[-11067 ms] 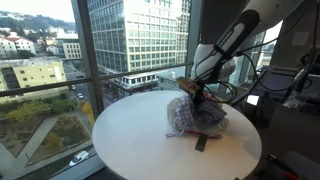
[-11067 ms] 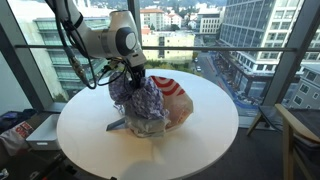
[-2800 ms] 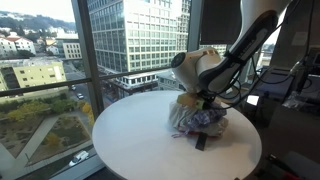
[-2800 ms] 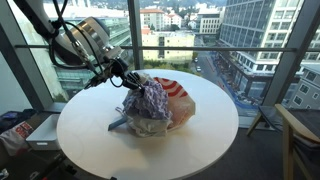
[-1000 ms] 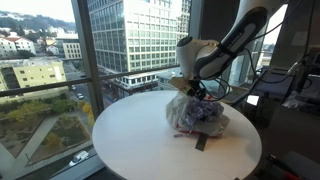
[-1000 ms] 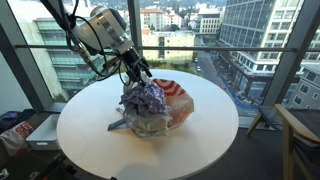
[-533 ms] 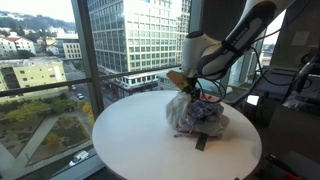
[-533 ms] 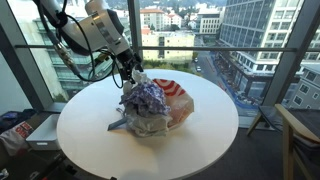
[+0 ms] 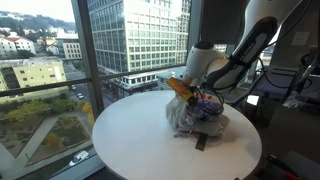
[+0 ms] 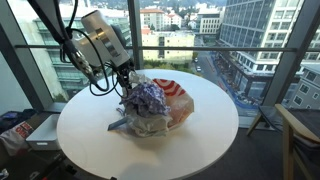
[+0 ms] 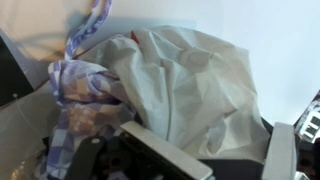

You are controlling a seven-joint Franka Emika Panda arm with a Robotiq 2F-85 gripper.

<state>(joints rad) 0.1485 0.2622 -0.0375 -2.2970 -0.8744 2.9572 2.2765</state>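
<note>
Closest in, on the wrist view, the gripper (image 11: 222, 158) fills the bottom edge with its jaws spread wide and nothing pinched between them. Just beyond it lies a crumpled pale grey plastic bag (image 11: 195, 85). A checked blue-and-purple cloth (image 11: 80, 95) bunches against that bag at 9 o'clock, one twisted end trailing up toward 11 o'clock. Past both, the round white table (image 11: 275, 40) shows bare at 1 o'clock. In an exterior view the gripper (image 10: 128, 79) hangs at the 10 o'clock edge of the same heap, close above the checked cloth (image 10: 148, 100). The heap sits near the table's middle. A red-and-white striped plastic bag (image 10: 174, 93) lies under it at 2 o'clock, and a dark flat strip (image 10: 116, 126) pokes out at 8 o'clock. Farthest off, tall buildings (image 10: 250, 40) stand behind the window glass.
</note>
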